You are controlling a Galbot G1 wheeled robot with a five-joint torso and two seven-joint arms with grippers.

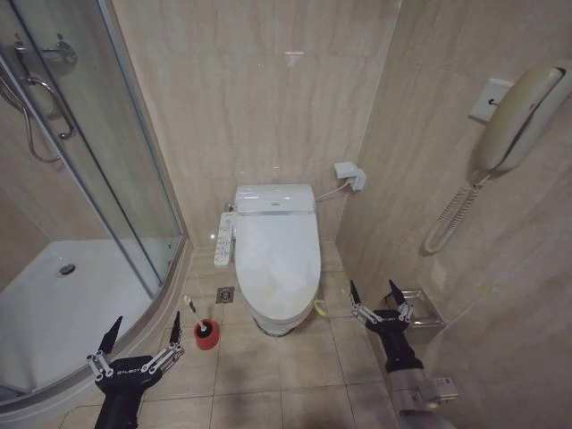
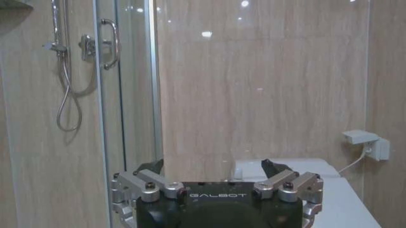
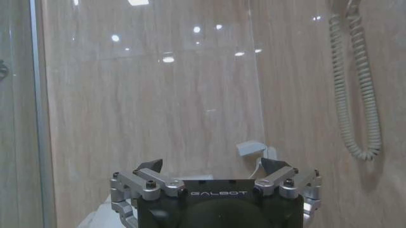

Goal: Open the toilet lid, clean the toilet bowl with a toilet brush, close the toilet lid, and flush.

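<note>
Step in hand: opening the toilet lid (image 1: 277,255), which lies shut over the toilet bowl (image 1: 279,317); best lifted from its front lip, swung up toward the back wall.
Lid axis: long, running from the wall toward the robot.
Toilet brush (image 1: 197,320): in its red cup, left of the bowl, handle probably tilted left.
Left gripper (image 1: 142,335): spread wide, empty, low near the brush.
Right gripper (image 1: 374,297): spread, empty, right of the bowl.

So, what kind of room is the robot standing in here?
Most likely a small hotel-style bathroom: a toilet with its toilet lid closed, a glass shower enclosure with a curved white tray, a wall phone, and a toilet brush in a red cup.
</note>
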